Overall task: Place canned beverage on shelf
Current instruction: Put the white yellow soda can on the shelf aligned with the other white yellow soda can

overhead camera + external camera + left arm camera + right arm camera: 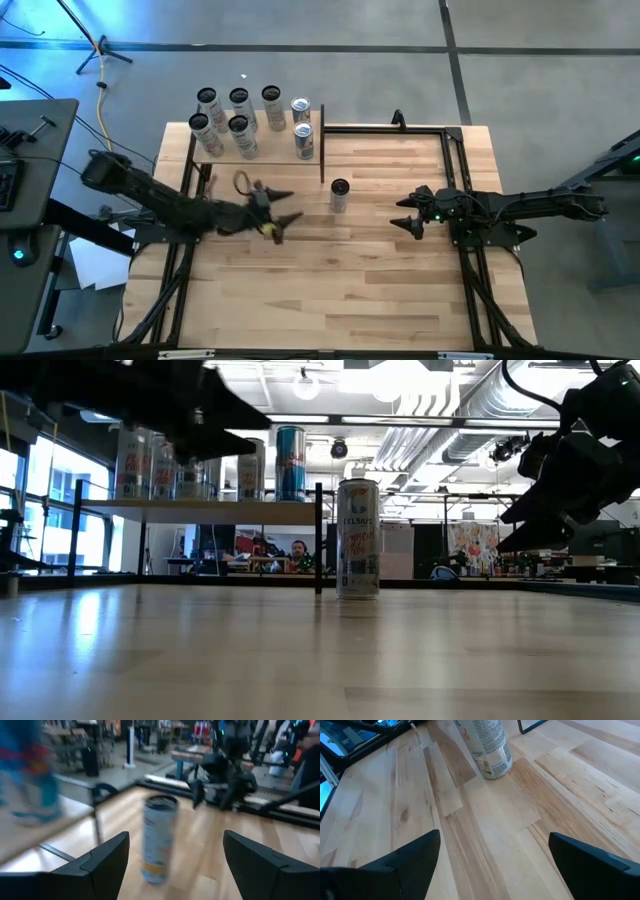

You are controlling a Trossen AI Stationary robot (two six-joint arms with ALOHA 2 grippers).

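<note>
1 can (339,195) upright on table (400,290), right of shelf (262,148) post

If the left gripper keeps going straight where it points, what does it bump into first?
Probably the lone can standing on the table: it sits between the left gripper's open jaws in the wrist view, though depth is unclear.

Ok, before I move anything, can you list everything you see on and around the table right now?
Tall slim silver beverage can: one, silver with printed label, standing upright alone on the tabletop between the two arms.
Cans on the shelf: seven, mostly silver and white, one blue and silver, upright in a cluster.
Pale wooden shelf board with thin black posts: one, at the table's far left.
Striped plank tabletop: one, light wood.
Bare black metal frame: one, far right.
Left end effector: open, near the lone can.
Right end effector: open, facing the can.
</note>
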